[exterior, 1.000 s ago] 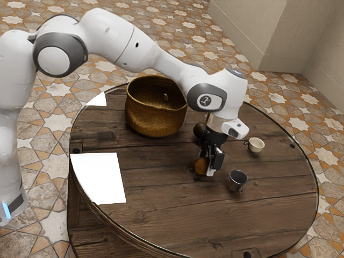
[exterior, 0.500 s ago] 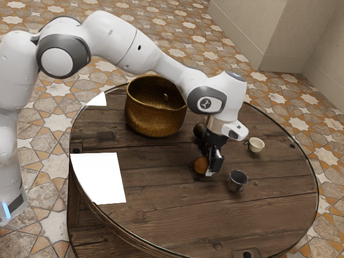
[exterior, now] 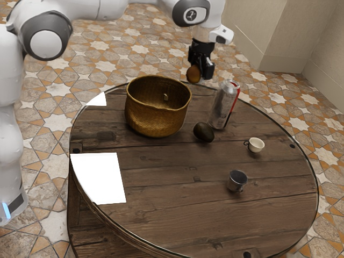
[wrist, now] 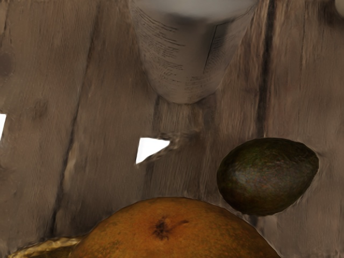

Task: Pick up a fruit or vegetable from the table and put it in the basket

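Observation:
My gripper (exterior: 202, 74) is raised high above the table in the exterior view, shut on an orange fruit (exterior: 193, 74). That orange fruit (wrist: 174, 231) looms large at the wrist view's lower edge. The woven basket (exterior: 156, 119) stands upright on the table, lower than my gripper and toward the exterior view's left of it. A dark avocado (exterior: 203, 132) lies on the table close to the basket; in the wrist view the avocado (wrist: 267, 176) appears beyond the fruit.
A silver and red can (exterior: 222, 106) stands beside the avocado. The can (wrist: 191, 54) also looms in the wrist view. Farther along the round wooden table (exterior: 161, 215) are a white cup (exterior: 256, 145) and a grey metal cup (exterior: 237, 181).
My gripper has lifted the orange fruit well off the table and moved toward the exterior view's top. The can, hidden behind the arm before, has come into sight.

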Available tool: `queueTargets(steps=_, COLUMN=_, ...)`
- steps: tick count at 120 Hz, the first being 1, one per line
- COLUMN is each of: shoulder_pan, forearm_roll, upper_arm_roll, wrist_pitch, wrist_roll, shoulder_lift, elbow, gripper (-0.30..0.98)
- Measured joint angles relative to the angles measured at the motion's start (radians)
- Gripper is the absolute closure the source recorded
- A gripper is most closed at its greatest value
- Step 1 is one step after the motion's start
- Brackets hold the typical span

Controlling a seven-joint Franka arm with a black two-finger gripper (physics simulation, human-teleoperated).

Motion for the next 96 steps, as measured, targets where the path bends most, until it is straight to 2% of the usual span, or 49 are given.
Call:
queueTargets(steps=42, shoulder_pan=0.010, forearm_roll=-0.006, upper_arm_roll=0.081, wrist_pitch=-0.101, wrist_roll=0.048, shoulder_lift=-0.011, elbow=-0.109, gripper=0.41)
queueTargets(steps=96, shoulder_pan=0.034, forearm_roll=-0.034, upper_arm_roll=0.088, wrist_pitch=-0.093, wrist_roll=0.078, shoulder_lift=0.020, elbow=-0.140, gripper=0.41)
